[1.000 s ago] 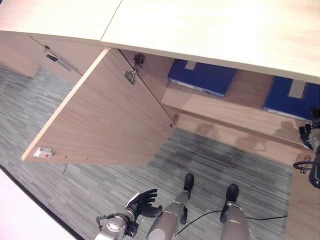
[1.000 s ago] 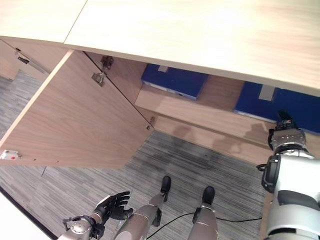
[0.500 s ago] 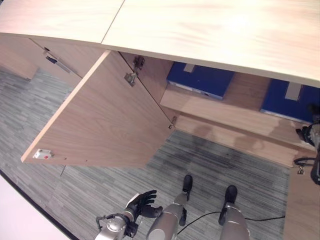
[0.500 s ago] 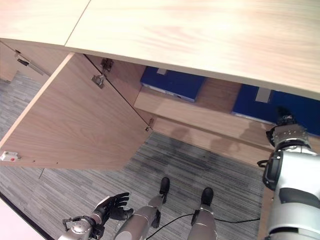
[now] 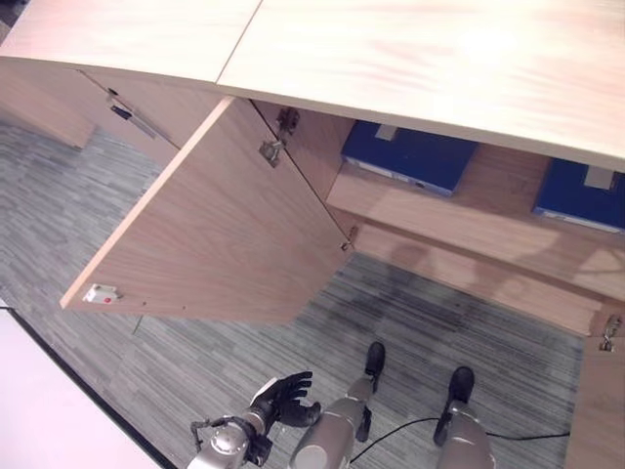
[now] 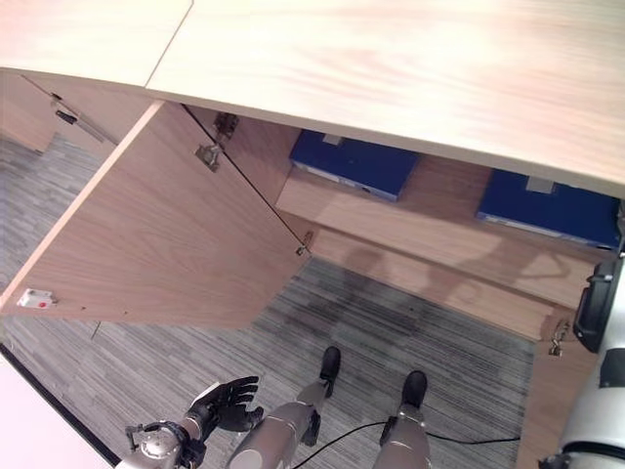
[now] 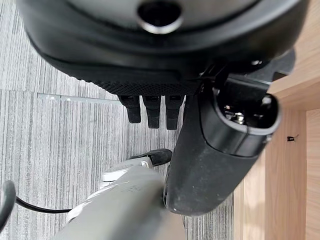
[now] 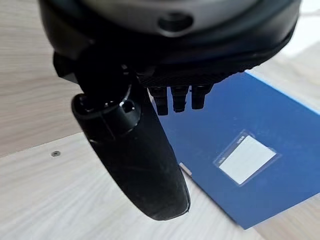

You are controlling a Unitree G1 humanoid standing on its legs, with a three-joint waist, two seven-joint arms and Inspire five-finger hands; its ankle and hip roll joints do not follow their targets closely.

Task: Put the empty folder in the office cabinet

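The office cabinet stands open, its door point(image 5: 225, 225) swung out to the left. On its upper shelf point(image 5: 469, 210) lie two blue folders, one at the left point(image 5: 415, 156) and one at the right point(image 5: 584, 191), each with a pale label. In the right wrist view my right hand point(image 8: 135, 155) hovers to the right of the right blue folder point(image 8: 250, 150), apart from it, fingers straight and holding nothing. My left hand point(image 5: 281, 399) hangs low over the carpet at the lower left, its fingers relaxed and holding nothing.
The cabinet's pale wooden top point(image 5: 391, 49) overhangs the shelves. A lower shelf point(image 5: 479, 278) runs below the folders. The open door carries a small white catch point(image 5: 101, 293) at its outer corner. Grey striped carpet point(image 5: 195, 362) lies in front.
My right hand has drawn back from the right folder and out of the eye views at the right edge. The camera has shifted slightly. The left hand has stayed put.
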